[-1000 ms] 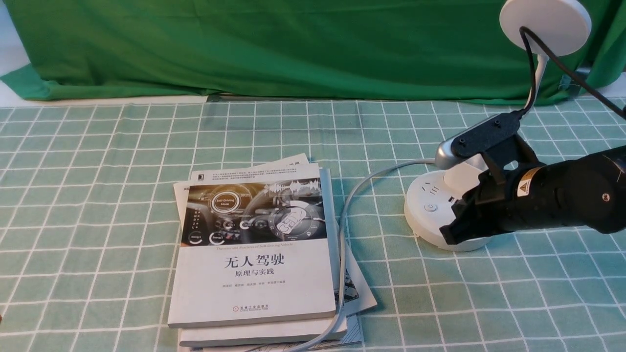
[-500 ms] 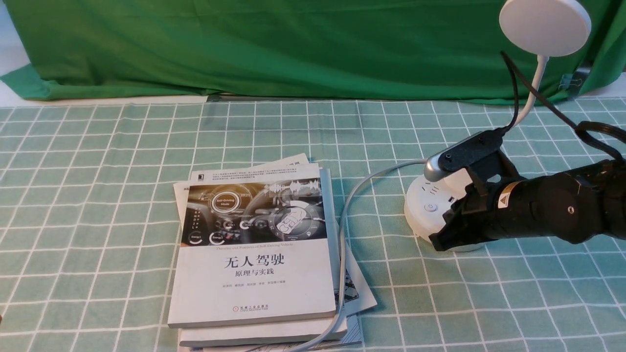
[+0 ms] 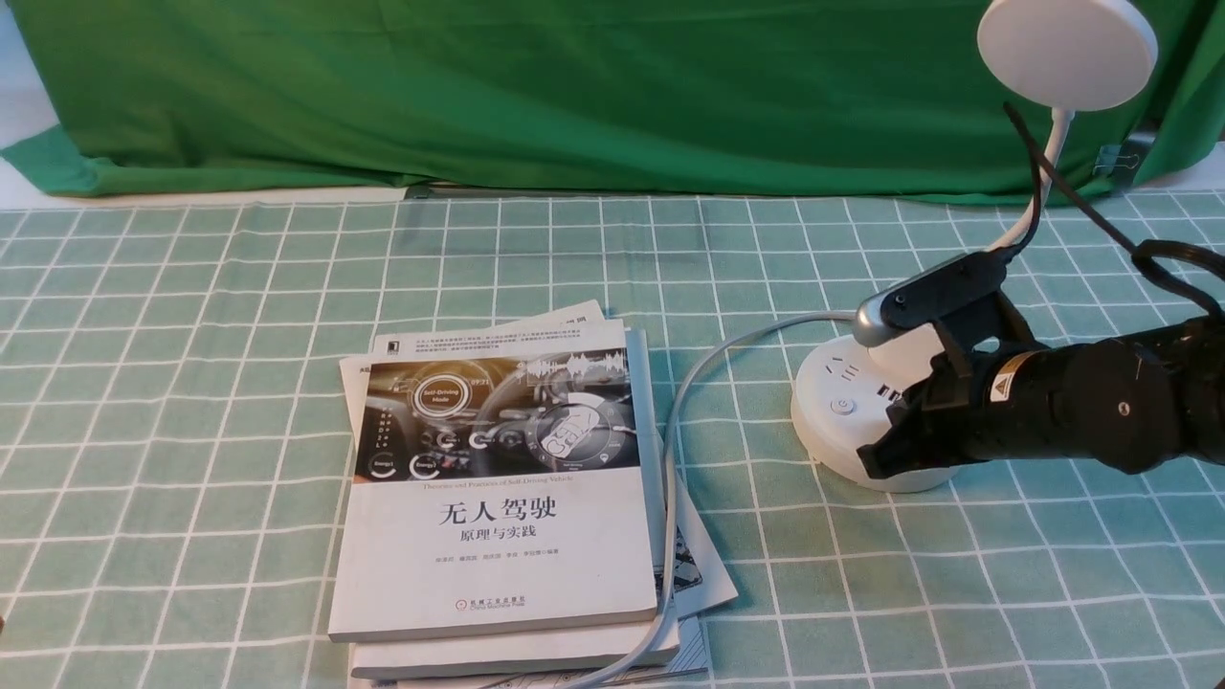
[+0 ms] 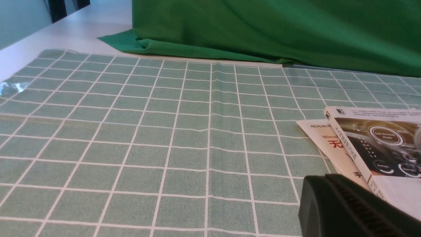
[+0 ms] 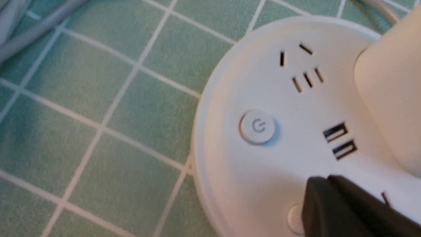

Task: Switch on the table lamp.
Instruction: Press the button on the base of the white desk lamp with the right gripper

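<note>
The table lamp stands at the right of the table, with its white disc head (image 3: 1067, 48) up on a thin neck and its round base (image 3: 828, 421) on the cloth. On the base I see a round power button (image 3: 841, 406) (image 5: 258, 126), sockets and two USB ports (image 5: 391, 98). My right gripper (image 3: 873, 464) (image 5: 324, 184) is shut, its tip low over the base's near edge and partly covering a second small button (image 5: 294, 219). It holds nothing. My left gripper (image 4: 324, 181) is shut and empty, above the cloth near the books.
A stack of books (image 3: 498, 488) (image 4: 378, 141) lies at the middle of the checked tablecloth (image 3: 191, 383). The lamp's grey cord (image 3: 670, 459) runs from the base along the books' right edge. A green backdrop (image 3: 574, 86) hangs behind.
My right arm came down and its shut tip slid left along the base's near edge, then drew back slightly to the right. The lamp and books have not moved.
</note>
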{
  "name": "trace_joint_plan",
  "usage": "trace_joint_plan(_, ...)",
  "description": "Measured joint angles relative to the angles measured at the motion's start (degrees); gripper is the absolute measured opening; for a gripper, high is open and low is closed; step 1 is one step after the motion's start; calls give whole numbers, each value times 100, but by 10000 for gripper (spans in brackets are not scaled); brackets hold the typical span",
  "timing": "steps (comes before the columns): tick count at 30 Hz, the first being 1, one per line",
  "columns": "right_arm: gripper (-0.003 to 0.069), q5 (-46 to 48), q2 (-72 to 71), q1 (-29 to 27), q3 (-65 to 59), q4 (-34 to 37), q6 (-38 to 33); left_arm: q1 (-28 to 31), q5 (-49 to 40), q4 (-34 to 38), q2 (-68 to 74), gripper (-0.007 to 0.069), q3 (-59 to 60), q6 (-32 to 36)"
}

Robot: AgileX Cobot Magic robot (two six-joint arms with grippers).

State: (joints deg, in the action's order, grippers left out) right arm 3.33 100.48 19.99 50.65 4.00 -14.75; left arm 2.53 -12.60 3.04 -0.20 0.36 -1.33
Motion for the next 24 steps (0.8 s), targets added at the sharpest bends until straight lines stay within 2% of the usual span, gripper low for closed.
trace_joint_plan(24, 34, -95, 104, 0, 25, 0, 0, 0, 0, 0, 0, 21, 0, 0)
